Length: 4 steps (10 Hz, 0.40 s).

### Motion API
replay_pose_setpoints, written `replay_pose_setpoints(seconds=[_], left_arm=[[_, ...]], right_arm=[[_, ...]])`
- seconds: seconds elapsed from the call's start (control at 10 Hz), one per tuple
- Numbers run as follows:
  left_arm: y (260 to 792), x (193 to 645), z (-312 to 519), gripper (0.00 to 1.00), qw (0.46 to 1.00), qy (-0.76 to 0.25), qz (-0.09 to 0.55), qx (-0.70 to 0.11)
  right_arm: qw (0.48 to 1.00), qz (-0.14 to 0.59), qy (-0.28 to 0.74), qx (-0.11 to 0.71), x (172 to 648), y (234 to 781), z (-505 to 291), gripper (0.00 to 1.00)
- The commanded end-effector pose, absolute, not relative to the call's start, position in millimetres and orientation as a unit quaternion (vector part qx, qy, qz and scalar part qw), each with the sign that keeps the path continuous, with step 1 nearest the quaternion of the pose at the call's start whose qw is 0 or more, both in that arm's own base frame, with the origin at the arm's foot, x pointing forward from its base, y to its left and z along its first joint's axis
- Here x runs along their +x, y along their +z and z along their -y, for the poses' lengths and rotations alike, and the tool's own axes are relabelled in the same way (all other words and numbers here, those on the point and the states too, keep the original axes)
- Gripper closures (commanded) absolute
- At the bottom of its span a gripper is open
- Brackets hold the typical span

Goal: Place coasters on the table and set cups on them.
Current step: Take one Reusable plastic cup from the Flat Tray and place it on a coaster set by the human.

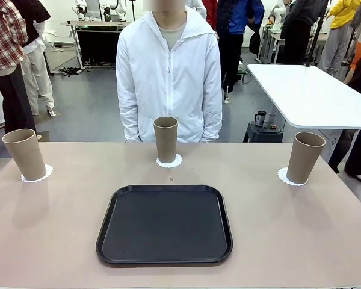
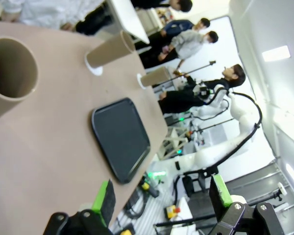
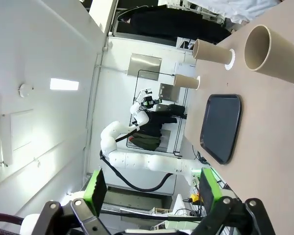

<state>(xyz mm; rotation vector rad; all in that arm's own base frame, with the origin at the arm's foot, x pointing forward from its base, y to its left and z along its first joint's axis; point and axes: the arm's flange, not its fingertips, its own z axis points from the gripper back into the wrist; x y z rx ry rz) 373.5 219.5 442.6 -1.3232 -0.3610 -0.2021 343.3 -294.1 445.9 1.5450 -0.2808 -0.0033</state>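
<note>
Table (image 1: 289, 241) beige, person in white jacket (image 1: 168, 78) standing at far edge. Black tray (image 1: 165, 224) sits centre, toward near edge, nothing in it. Three cups upright, each on own coaster: left cup (image 1: 24, 154) near far-left corner on coaster (image 1: 41, 176); middle cup (image 1: 165, 139) at far edge centre on coaster (image 1: 175, 161); right cup (image 1: 304, 157) near right edge on coaster (image 1: 283, 175). Left gripper (image 2: 161, 198) fingers spread, nothing between, off table's edge. Right gripper (image 3: 149, 188) fingers spread, holding nothing, off table's edge.
</note>
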Motion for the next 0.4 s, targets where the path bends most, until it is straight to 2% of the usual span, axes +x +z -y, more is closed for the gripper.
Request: replay_pose_setpoints(seconds=[0.0,0.3], left_arm=[[444.1,372.1,-219.6,0.0,0.769,-0.089,0.167,-0.61],[444.1,372.1,-219.6,0.0,0.769,-0.089,0.167,-0.61]], right_arm=[[0.705,0.122,-0.005,0.699,340.0,446.8,294.6,0.0],[0.705,0.122,-0.005,0.699,340.0,446.8,294.6,0.0]])
